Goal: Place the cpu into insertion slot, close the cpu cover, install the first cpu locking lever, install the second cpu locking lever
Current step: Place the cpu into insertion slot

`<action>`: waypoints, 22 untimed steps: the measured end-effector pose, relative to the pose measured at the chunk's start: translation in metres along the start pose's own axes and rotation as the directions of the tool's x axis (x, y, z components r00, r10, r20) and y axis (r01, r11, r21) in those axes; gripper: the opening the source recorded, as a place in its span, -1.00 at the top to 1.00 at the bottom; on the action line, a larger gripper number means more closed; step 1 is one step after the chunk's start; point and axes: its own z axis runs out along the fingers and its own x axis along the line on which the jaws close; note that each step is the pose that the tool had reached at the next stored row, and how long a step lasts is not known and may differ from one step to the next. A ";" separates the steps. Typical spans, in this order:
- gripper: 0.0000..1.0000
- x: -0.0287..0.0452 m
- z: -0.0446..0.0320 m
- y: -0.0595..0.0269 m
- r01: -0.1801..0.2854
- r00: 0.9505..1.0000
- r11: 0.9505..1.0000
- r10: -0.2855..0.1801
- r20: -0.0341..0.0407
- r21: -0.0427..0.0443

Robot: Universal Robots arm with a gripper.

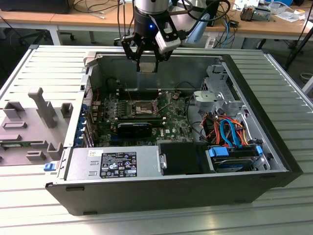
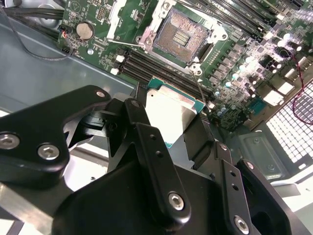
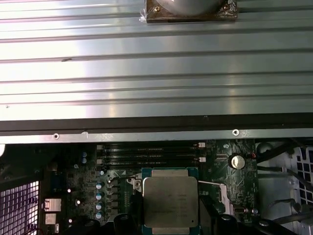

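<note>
Black end effector (image 1: 147,60) clamped on the edges of the square, silver-topped cpu (image 3: 170,201), held level with metal face up; silver-bordered insertion slot (image 1: 143,107) lies uncovered at six o'clock in the exterior view.

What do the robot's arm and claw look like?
The arm is a silver-grey tube ending in a black collar with a small blue light. Dark cables run alongside. The gripper is matte black, built of jointed link bars with silver screws.

Black matte gripper (image 1: 146,61), jointed linkage fingers (image 2: 151,156) of rounded flat plates. Silver screws (image 2: 48,152) at the pivots. Small blue light (image 1: 151,26) on dark wrist. Silver-grey arm tube (image 1: 151,6) above, black cables (image 1: 195,14) alongside.
</note>
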 end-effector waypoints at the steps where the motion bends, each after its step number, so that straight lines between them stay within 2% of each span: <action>1: -0.08 0.0000 0.0001 -0.0002 0.000 1.000 1.000 0.000 0.000 0.000; 22: -0.08 -0.0002 0.0006 -0.0058 0.000 1.000 1.000 0.000 0.000 0.000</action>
